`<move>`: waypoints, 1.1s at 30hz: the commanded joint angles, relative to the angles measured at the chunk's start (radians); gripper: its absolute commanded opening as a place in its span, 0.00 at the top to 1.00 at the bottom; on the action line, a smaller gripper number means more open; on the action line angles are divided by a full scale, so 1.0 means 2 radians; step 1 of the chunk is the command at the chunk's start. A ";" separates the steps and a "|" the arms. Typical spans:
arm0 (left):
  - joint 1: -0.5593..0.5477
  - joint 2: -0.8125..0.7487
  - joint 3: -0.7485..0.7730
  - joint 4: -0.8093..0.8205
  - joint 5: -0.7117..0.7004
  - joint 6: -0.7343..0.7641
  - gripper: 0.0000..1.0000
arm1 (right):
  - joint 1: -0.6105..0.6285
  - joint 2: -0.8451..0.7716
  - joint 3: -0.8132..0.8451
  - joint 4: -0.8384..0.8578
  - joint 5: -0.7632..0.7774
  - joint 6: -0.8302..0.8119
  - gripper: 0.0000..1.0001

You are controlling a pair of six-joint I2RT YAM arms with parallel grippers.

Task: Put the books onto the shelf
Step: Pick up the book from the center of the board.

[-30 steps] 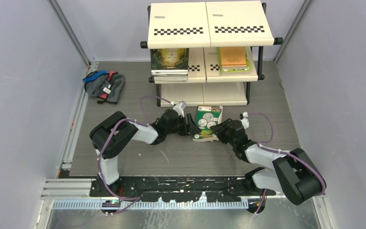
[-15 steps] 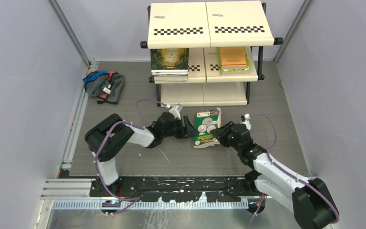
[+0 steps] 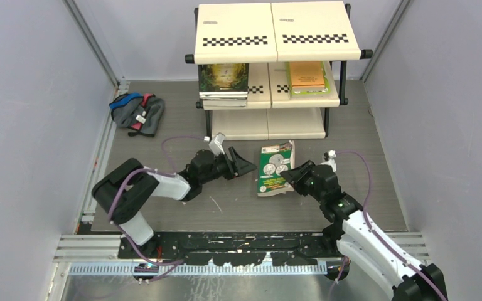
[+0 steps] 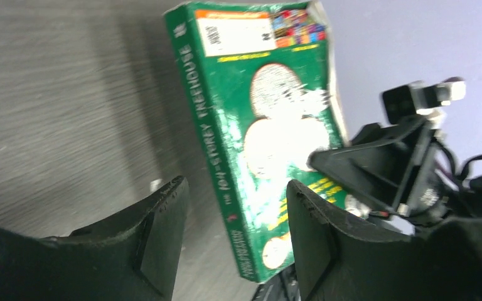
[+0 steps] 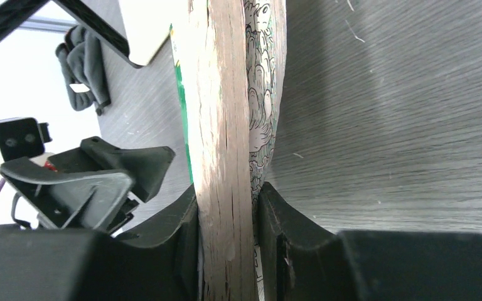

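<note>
The right pincer (image 3: 290, 177) is clamped on the page edge of a green book (image 3: 274, 167), which is held tilted over the grey table (image 3: 238, 207) in front of the shelf (image 3: 276, 31). The right wrist view shows the paper block squeezed between both fingers (image 5: 179, 241). Whether the book's lower edge touches the table cannot be told. The left pincer (image 3: 243, 167) stands with jaws wide apart and holding nothing, just beside the book's spine side but apart from it.

The step in hand appears to be carrying this book to the shelf. It likely goes best if the grip stays firm on the pages, the book is raised well off the table before travelling, and it is levelled flat before sliding onto a board, avoiding the black frame (image 3: 343, 75). The left arm should keep out of the path.

On the shelf, the middle tier holds a small stack (image 3: 223, 81) topped by a dark green-gold cover on its left board, and an orange-green book (image 3: 307, 78) on its right board. No book shows on the top tier or on the visible part of the bottom tier. A cloth bundle (image 3: 137, 113) lies well apart at the far left.
</note>
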 commanded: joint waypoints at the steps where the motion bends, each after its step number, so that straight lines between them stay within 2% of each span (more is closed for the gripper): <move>1: 0.000 -0.059 0.004 0.029 -0.009 -0.006 0.41 | 0.002 -0.036 0.053 0.009 -0.005 -0.005 0.99; 14: -0.009 -0.074 0.012 0.017 0.004 -0.007 0.39 | 0.001 -0.060 0.064 0.020 -0.050 0.018 0.99; 15: -0.009 -0.073 0.013 0.017 0.004 -0.006 0.34 | 0.002 -0.059 0.065 0.022 -0.052 0.020 0.99; 17: -0.010 -0.072 0.014 0.016 0.004 -0.006 0.31 | 0.002 -0.061 0.065 0.025 -0.056 0.023 0.99; 33: -0.012 -0.051 0.016 0.038 0.007 -0.017 0.31 | 0.002 -0.041 0.052 0.093 -0.089 0.050 0.99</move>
